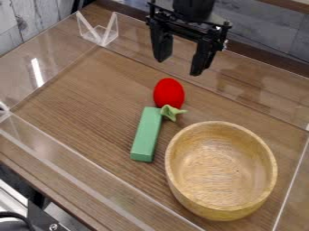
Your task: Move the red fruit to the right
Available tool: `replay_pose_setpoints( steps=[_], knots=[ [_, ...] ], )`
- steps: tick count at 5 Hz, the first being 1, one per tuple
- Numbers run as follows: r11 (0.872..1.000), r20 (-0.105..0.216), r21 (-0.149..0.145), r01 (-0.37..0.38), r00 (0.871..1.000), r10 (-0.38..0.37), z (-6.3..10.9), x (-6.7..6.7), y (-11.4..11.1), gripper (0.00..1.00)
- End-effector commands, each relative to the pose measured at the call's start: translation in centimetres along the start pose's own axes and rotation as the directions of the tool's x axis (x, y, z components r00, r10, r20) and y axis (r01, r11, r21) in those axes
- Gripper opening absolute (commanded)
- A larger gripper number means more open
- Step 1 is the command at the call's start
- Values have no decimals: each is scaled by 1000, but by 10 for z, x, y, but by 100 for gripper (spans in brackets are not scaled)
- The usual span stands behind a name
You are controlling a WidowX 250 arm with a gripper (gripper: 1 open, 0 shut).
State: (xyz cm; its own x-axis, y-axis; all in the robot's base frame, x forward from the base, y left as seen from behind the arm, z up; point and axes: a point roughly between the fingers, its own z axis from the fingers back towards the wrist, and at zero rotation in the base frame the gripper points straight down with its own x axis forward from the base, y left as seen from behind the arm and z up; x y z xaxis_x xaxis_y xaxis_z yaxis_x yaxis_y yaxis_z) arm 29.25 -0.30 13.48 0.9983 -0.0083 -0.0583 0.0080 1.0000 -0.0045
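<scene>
The red fruit is a small red egg shape lying on the wooden table, with its green leafy stem pointing toward the front. My gripper hangs above and behind the fruit, its two black fingers spread apart and holding nothing. It does not touch the fruit.
A long green rectangular block lies just in front of the fruit, touching the stem area. A large wooden bowl sits at the front right. Clear plastic walls ring the table, with a clear stand at the back left.
</scene>
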Motion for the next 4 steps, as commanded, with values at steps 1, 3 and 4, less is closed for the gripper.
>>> replay_pose_setpoints(
  steps=[1, 3, 4],
  knots=[
    [998, -3, -5, -55, 998, 55, -6, -7, 15, 100],
    [984, 68, -20, -177, 982, 178, 3, -35, 90, 100],
    [973, 108, -27, -230, 967, 231, 10, -38, 139, 100]
  ],
)
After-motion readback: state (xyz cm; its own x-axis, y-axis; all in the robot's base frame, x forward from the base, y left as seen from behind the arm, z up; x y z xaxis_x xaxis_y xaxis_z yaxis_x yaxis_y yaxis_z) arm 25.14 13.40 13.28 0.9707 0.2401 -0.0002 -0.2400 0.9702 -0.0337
